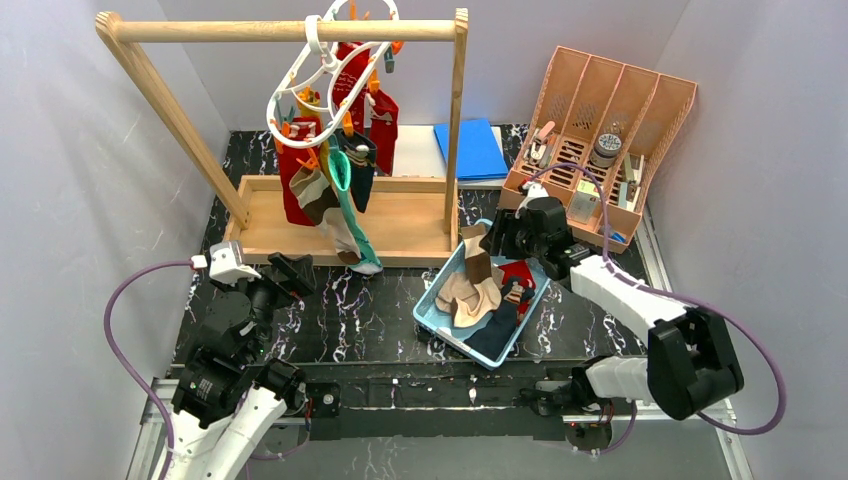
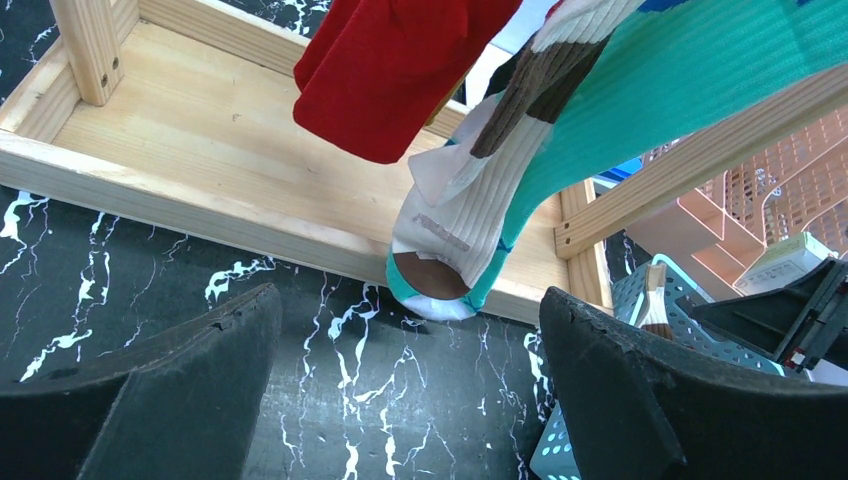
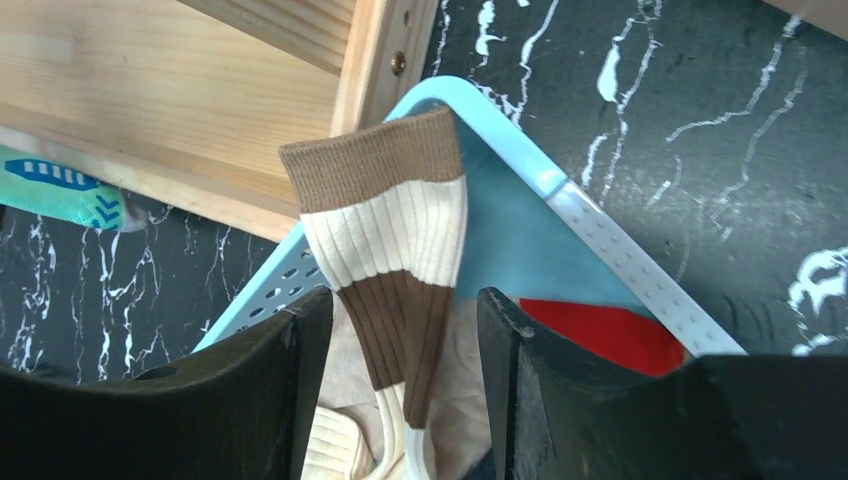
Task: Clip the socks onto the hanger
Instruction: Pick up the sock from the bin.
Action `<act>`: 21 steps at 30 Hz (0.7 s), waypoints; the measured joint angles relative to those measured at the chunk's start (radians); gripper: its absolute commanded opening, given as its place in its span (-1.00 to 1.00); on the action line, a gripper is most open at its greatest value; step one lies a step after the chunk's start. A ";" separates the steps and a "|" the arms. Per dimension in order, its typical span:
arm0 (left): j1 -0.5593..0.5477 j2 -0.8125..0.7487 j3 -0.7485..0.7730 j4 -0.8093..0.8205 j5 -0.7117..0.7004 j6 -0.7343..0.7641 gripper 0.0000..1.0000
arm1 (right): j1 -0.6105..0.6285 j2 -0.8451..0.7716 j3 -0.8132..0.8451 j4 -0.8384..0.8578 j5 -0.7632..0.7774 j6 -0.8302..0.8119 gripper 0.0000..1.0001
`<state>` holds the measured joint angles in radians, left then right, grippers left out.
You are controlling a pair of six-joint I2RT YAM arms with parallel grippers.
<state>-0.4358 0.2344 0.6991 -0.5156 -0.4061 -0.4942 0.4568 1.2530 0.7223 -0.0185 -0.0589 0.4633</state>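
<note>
The white ring hanger [image 1: 320, 75] hangs from the wooden rail with several socks [image 1: 335, 170] clipped under it. In the left wrist view these are a red sock [image 2: 400, 70], a teal sock [image 2: 650, 90] and a cream ribbed sock [image 2: 470, 210]. More socks lie in a light blue basket [image 1: 440, 318]. A brown-and-cream striped sock [image 3: 385, 230] drapes over the basket's far corner. My right gripper [image 3: 400, 310] stands open astride it, with a gap at each finger. Over the black table, my left gripper [image 2: 410, 300] is wide open and holds nothing.
The wooden rail frame [image 1: 290, 30] stands on its tray base [image 1: 400, 215] at the back. A peach slotted organizer [image 1: 600, 130] with small items sits back right. A blue folder [image 1: 470, 148] lies beside it.
</note>
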 measured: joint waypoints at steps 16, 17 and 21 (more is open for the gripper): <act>0.000 0.005 -0.001 0.006 0.006 0.003 0.97 | -0.003 0.202 -0.033 0.178 -0.058 0.045 -0.24; 0.000 0.005 -0.001 0.006 0.006 0.004 0.97 | -0.003 0.208 -0.033 0.182 -0.057 0.049 -0.30; 0.000 0.005 -0.001 0.006 0.006 0.003 0.97 | -0.003 0.198 -0.033 0.195 -0.057 0.054 -0.73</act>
<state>-0.4358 0.2398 0.6983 -0.5095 -0.4004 -0.4908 0.4538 1.4513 0.6891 0.1761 -0.1158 0.5171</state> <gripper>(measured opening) 0.983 0.277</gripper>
